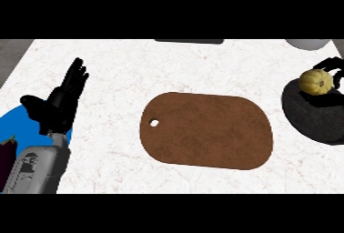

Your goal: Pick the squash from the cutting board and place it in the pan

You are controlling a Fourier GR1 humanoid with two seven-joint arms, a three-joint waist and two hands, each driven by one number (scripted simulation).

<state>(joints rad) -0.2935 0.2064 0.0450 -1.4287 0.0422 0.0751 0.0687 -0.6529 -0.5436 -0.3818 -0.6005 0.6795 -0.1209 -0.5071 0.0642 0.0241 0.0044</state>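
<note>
A white, faintly veined counter (201, 63) is seen from steeply above. At its middle lies a brown cutting board (207, 132) with rounded corners and a small hole near its left edge; nothing rests on it. At the far right edge sits a dark pan (306, 116), partly cut off by the frame. The squash (314, 81) (small, round, yellow and ribbed) is over the far part of the pan, not on the board. The right hand (332, 68) is just beside and behind the squash, its black fingers curving around the far and right sides of it; the hand appears closed on the squash, though most of the hand runs out of view. It cannot be told whether the squash touches the pan's floor or is held just above it. On the left, the left hand (64, 98) rests open, fingers straight and pointing to the far side, thumb out to the left, with its grey forearm (37, 168) coming up from the near edge. Beneath that arm a blue plate (17, 123) shows at the left edge, with a dark purple thing (7, 150) on it. A dark object (189, 41) and a pale round one (309, 43) sit at the far edge.
</note>
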